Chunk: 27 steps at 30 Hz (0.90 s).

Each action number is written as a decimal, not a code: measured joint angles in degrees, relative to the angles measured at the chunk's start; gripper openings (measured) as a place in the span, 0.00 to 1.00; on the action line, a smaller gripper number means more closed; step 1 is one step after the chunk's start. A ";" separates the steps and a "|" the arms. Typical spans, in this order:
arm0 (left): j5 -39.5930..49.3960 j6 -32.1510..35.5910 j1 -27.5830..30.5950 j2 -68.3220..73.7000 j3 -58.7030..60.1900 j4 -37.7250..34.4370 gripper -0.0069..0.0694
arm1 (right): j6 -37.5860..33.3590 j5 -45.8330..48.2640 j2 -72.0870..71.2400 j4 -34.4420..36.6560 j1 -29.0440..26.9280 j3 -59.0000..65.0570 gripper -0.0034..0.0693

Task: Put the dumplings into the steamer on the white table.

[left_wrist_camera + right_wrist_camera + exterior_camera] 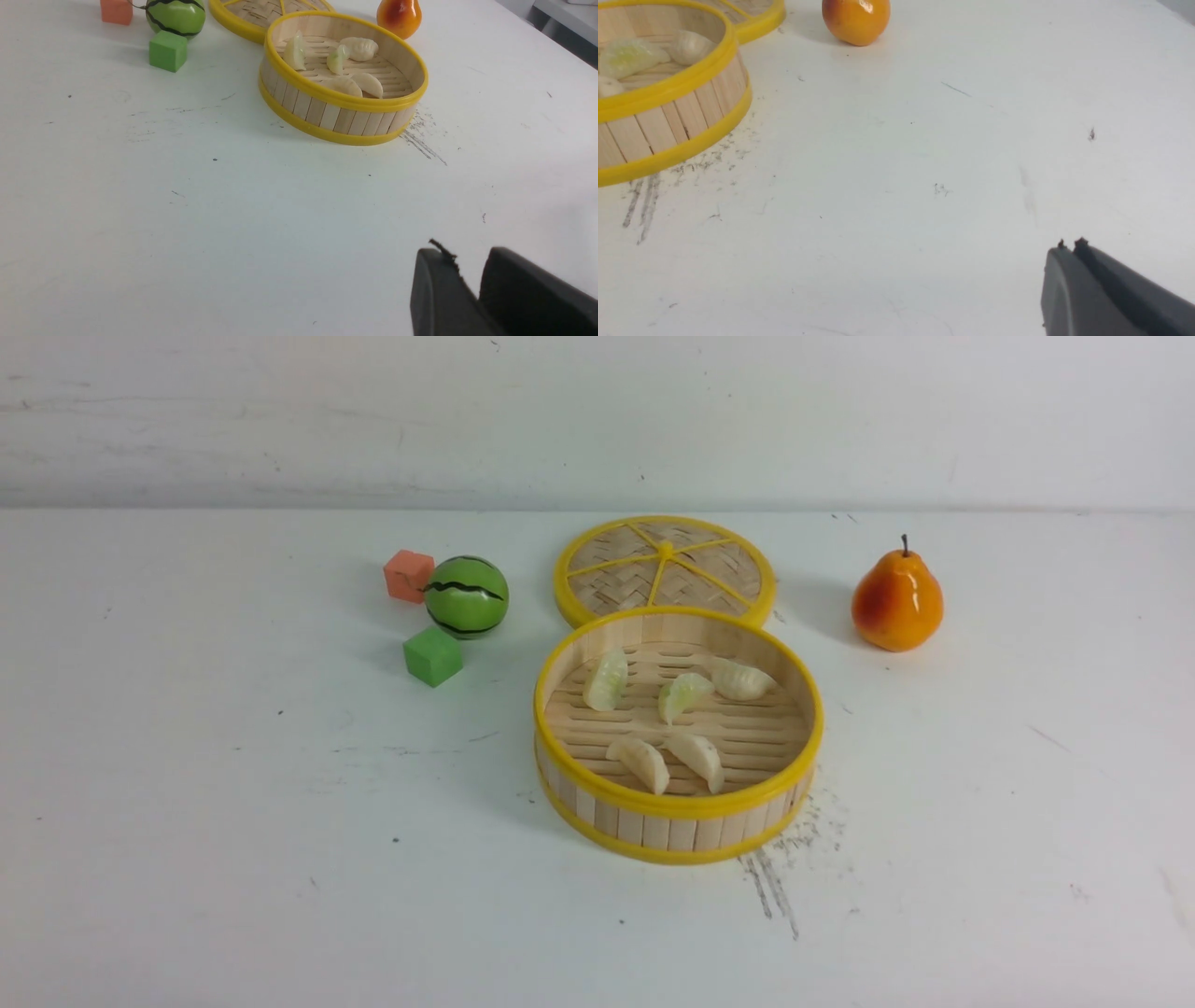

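Dumplings (684, 695): we count all five inside the steamer (679, 807) on the table (233, 859) — task looks done.
Left gripper (472, 270): jaws slightly apart, empty, well back.
Right gripper (1070, 247): jaws together, empty.
Nearby: lid (665, 567), pear (897, 600), ball (466, 596), blocks (432, 656) — nothing obstructs.

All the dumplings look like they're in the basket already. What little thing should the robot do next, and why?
Probably nothing more than easing both arms back to rest. All five dumplings lie inside the steamer, none remains on the white table, and the left end effector and the right end effector hold nothing.
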 joint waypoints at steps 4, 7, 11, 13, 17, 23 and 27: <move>0.00 0.00 0.00 0.00 0.00 0.05 0.28 | 0.05 1.20 -0.07 -0.20 1.43 -0.23 0.04; 0.00 0.00 0.00 0.00 0.00 0.06 0.28 | 0.05 1.45 -0.07 -0.36 3.67 -0.27 0.04; 0.00 0.00 0.00 0.00 0.00 0.06 0.28 | 0.05 1.45 -0.07 -0.36 5.30 -0.27 0.04; 0.00 0.00 0.00 0.00 0.00 0.06 0.28 | 0.05 1.46 -0.07 -0.36 5.30 -0.27 0.04; 0.00 0.00 0.00 0.00 0.00 0.06 0.28 | 0.05 1.46 -0.07 -0.41 5.30 -0.27 0.05; 0.00 0.00 0.00 0.00 0.00 0.06 0.28 | 0.05 1.46 -0.07 -0.41 5.30 -0.27 0.05; 0.00 0.00 0.00 0.00 0.00 0.06 0.28 | 0.05 1.46 -0.07 -0.41 5.30 -0.27 0.06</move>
